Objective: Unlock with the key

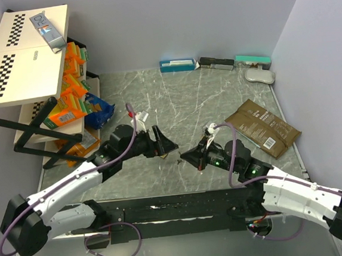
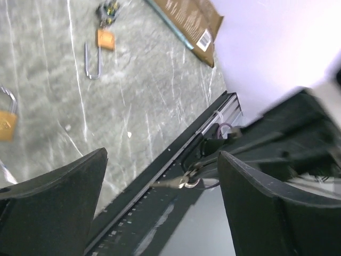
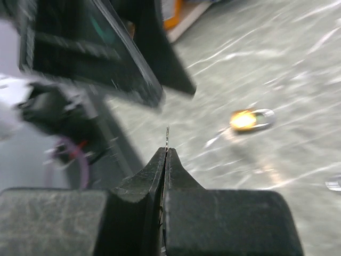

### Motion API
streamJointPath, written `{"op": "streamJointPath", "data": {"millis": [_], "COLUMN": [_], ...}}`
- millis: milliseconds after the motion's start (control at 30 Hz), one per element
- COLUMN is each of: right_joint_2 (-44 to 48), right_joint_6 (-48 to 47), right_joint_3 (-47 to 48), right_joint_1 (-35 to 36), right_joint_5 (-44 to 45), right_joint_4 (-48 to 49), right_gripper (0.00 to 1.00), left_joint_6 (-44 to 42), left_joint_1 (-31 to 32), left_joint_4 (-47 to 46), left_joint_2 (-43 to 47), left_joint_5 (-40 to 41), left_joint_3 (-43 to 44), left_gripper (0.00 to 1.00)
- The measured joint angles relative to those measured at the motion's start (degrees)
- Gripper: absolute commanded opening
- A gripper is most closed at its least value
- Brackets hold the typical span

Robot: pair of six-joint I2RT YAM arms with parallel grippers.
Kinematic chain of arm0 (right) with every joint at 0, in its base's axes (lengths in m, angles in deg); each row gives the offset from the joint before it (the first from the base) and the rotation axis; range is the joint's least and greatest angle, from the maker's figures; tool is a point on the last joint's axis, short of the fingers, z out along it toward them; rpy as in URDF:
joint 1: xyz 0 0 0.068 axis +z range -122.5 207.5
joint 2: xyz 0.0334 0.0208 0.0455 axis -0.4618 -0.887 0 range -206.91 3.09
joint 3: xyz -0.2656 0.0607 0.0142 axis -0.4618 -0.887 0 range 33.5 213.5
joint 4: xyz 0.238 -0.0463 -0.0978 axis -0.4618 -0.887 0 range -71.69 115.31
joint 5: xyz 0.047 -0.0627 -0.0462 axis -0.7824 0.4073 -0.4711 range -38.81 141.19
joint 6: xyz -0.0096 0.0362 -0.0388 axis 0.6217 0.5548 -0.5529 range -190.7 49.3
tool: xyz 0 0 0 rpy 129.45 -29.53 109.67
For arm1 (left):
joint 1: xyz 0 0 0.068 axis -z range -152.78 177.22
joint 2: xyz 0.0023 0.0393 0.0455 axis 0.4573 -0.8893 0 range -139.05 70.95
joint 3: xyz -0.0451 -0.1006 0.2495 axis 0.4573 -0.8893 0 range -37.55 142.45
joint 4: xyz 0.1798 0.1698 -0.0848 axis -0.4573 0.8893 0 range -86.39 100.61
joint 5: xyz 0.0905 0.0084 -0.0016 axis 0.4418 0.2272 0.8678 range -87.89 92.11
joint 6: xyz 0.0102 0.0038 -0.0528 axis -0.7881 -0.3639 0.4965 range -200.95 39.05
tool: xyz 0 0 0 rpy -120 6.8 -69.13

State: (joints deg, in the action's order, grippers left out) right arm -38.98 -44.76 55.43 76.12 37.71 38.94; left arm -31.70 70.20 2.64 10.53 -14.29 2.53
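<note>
Here, the right gripper [image 3: 165,153] is pinching a thin key [image 3: 168,137] tightly, its blade pointing up-frame. A blurred brass padlock [image 3: 244,119] is lying on the table [image 3: 298,69], right of the key's tip. The left gripper [image 2: 162,160] is hanging spread wide, holding nothing.

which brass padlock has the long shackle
The brass padlock at the top of the left wrist view, with a long U shackle; the other padlock, at its left edge, shows a short arch.

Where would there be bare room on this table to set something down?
Bare marble lies between the back boxes, the brown packet and the left pincer. It is crowded by the snack packs and around the right pincer.
</note>
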Motion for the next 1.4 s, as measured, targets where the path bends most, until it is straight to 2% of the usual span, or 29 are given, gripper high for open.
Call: {"op": "streamJointPath", "data": {"millis": [133, 367, 667, 833, 933, 967, 1033, 1067, 1167, 1233, 1400], "right_joint_2": [0.09, -5.73, -5.73, -5.77, -5.99, -6.21, -6.56, -6.82, -8.2, -9.11, -11.45], "right_joint_6": [-7.78, -16.17, -20.83, -22.88, -23.65, -23.98, -24.24, -24.35, -24.7, -25.44, -27.41], "right_joint_3": [3.85, 8.04, 8.11, 8.11, 8.11, 8.11, 8.11, 8.11, 8.11, 8.13, 8.57], "right_joint_1": [5.57, 9.73, 12.87, 14.53, 15.17, 15.45, 15.85, 15.96, 16.33, 16.74, 18.12], "right_joint_5": [14.08, 27.87, 34.29, 36.24, 36.98, 37.35, 37.81, 38.01, 39.06, 39.85, 42.71], "right_joint_4": [-5.09, -10.05, -10.67, -10.38, -10.21, -10.21, -10.19, -10.27, -10.36, -10.45, -10.97], "right_gripper": [0.0, 0.0, 0.0, 0.0, 0.0, 0.0, 0.0, 0.0, 0.0, 0.0, 0.0], "left_joint_6": [5.29, 11.56, 14.1, 14.91, 15.13, 15.08, 15.19, 15.19, 15.47, 15.5, 15.47], "left_joint_1": [2.62, 5.51, 6.23, 6.38, 6.67, 6.78, 7.04, 7.17, 7.52, 7.78, 8.17], "left_joint_4": [0.87, 0.2, -0.5, -1.46, -1.86, -2.16, -2.67, -2.84, -3.28, -3.85, -4.33], "left_joint_2": [-4.85, -8.94, -11.45, -14.08, -15.08, -15.5, -16.35, -16.74, -17.84, -18.43, -20.0], "left_joint_5": [2.21, 6.91, 8.83, 9.4, 9.77, 9.79, 9.79, 9.79, 9.77, 9.77, 9.68], "left_joint_3": [2.08, 4.22, 4.76, 6.05, 6.58, 6.78, 7.08, 7.23, 7.82, 8.0, 8.66], "left_gripper": [0.91, 0.86, 0.72, 0.67, 0.58, 0.51, 0.45, 0.38, 0.26, 0.24, 0.1]}}
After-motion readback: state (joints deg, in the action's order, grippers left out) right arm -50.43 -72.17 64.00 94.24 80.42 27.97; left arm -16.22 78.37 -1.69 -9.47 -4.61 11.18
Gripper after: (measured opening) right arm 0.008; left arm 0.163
